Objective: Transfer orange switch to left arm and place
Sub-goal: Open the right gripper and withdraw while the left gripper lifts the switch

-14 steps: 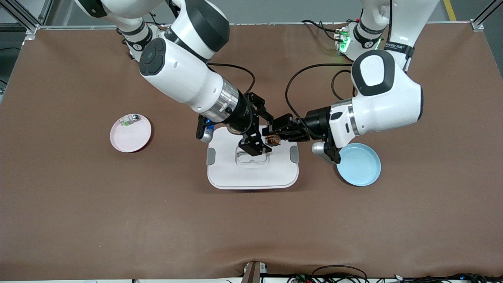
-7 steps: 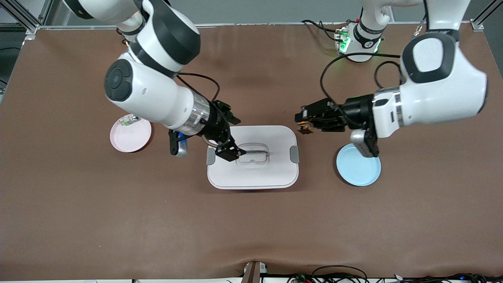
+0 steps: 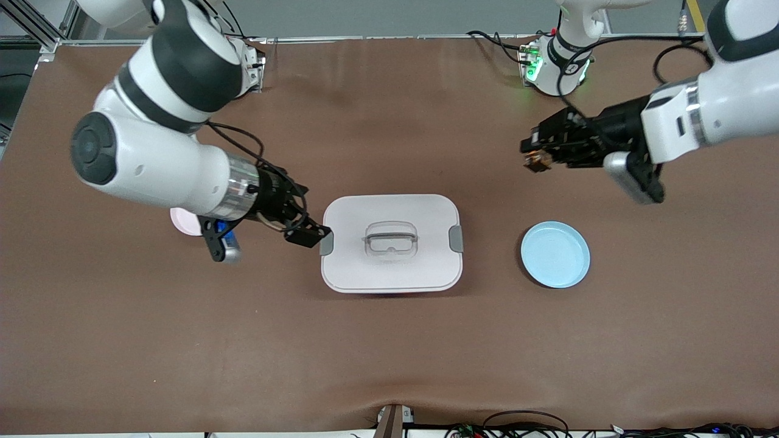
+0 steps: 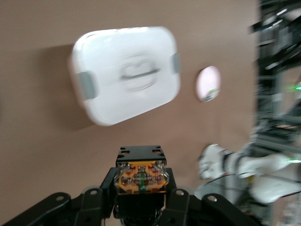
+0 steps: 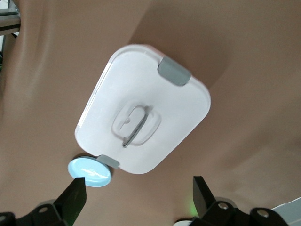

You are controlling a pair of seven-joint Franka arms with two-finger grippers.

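The left gripper point(image 3: 535, 159) grips the orange switch point(image 3: 538, 160) above bare table; the blue plate point(image 3: 555, 254) below waits. The right gripper point(image 3: 307, 234), empty and spread wide, sits beside the box point(image 3: 391, 267).

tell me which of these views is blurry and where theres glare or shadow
Left wrist view: smeared by motion blur, the box soft-edged, the orange switch in the left claw sharper. Right wrist view: fairly crisp, lid evenly lit. Front view: sharp, a dark shadow under the box's edge nearest the camera, green indicator light glowing at the left arm's base.
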